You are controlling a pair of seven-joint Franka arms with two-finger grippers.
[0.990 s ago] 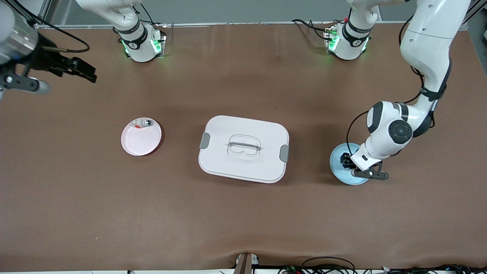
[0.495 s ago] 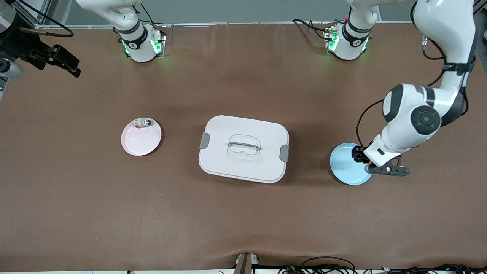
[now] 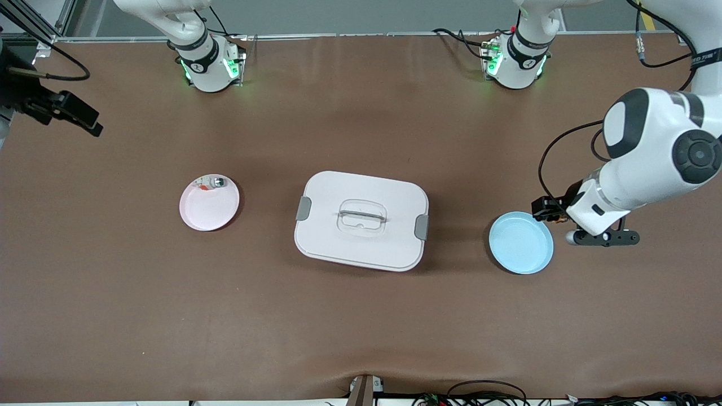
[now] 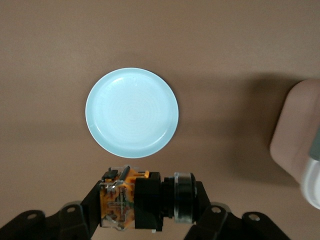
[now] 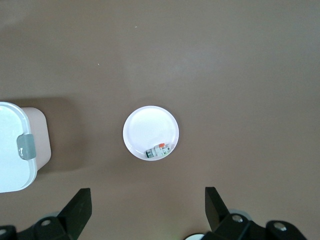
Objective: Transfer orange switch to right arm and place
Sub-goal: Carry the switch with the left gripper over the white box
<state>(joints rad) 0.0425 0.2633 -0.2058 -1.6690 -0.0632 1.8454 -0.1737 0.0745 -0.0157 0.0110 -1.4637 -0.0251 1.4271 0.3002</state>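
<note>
Brown tabletop [image 3: 361,316], three things on it: pink plate [image 3: 206,211] toward the right arm's end, white lidded box [image 3: 395,248] in the middle, blue plate [image 3: 516,251] toward the left arm's end.

Left gripper [image 4: 147,200] is up in the air, clamped on the orange switch [image 4: 145,200]. In the left wrist view the switch sits crosswise between the fingers [image 4: 87,205]: tan-orange rear block at one finger, black body in the middle, round ringed end at the other. Its orange face doesn't show from this angle. In the front view the left gripper [image 3: 546,210] hangs over the table right at the blue plate's rim, on the side toward the arm bases; only a speck of the switch [image 3: 558,221] is visible there. Blue plate has nothing in it, and in the left wrist view [image 4: 132,113] it lies well clear below the held switch.

Right gripper [image 3: 67,113] hangs over the table edge at the right arm's end, well apart from everything, waiting. Fingers [image 5: 80,207] spread wide, nothing between them. Right wrist view looks straight down on the pink plate [image 5: 145,131], with a corner of the box [image 5: 15,150] at the frame edge.

Pink plate holds a small grey-white part with an orange bit [image 3: 211,183], lying against the rim on the side toward the arm bases. Same part shows in the right wrist view [image 5: 159,150], also at the rim.

Box lid is on, grey latches at both short ends, clear handle flat in the centre.
</note>
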